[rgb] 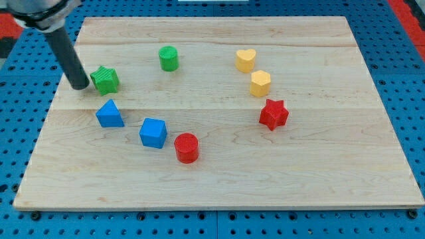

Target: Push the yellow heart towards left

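Note:
The yellow heart (245, 60) sits on the wooden board (219, 172) at the view's upper right of centre. A second yellow block, a hexagon (260, 83), lies just below and right of it. My tip (80, 85) is far off at the view's left, touching or almost touching the left side of the green star (105, 79). The dark rod rises from the tip toward the view's top left corner. The tip is well apart from the yellow heart, with the green cylinder (169, 58) between them.
A blue triangle (109, 114), a blue cube (153, 133) and a red cylinder (186, 147) lie in a row at lower left of centre. A red star (273, 114) sits below the yellow hexagon. A blue pegboard (398, 79) surrounds the board.

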`<state>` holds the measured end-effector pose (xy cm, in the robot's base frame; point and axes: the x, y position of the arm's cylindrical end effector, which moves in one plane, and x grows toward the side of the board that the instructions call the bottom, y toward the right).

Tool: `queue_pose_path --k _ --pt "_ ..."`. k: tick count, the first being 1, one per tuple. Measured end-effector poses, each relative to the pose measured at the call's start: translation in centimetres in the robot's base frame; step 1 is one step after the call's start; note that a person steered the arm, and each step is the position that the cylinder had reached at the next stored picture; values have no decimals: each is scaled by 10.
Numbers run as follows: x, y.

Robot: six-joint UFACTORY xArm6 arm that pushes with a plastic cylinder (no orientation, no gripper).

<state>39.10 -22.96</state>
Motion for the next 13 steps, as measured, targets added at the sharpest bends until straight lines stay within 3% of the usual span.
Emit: queue_pose_path --k 2,4,5,6,7,8,9,10,11,12,13 --pt "19 20" --pt "28 140" --pt "30 231" --pt "45 253" --pt "93 268" --pt "134 340" --pt "113 443" --pt "40 456" --pt "-21 403" --pt "-48 332" --pt "-67 332"
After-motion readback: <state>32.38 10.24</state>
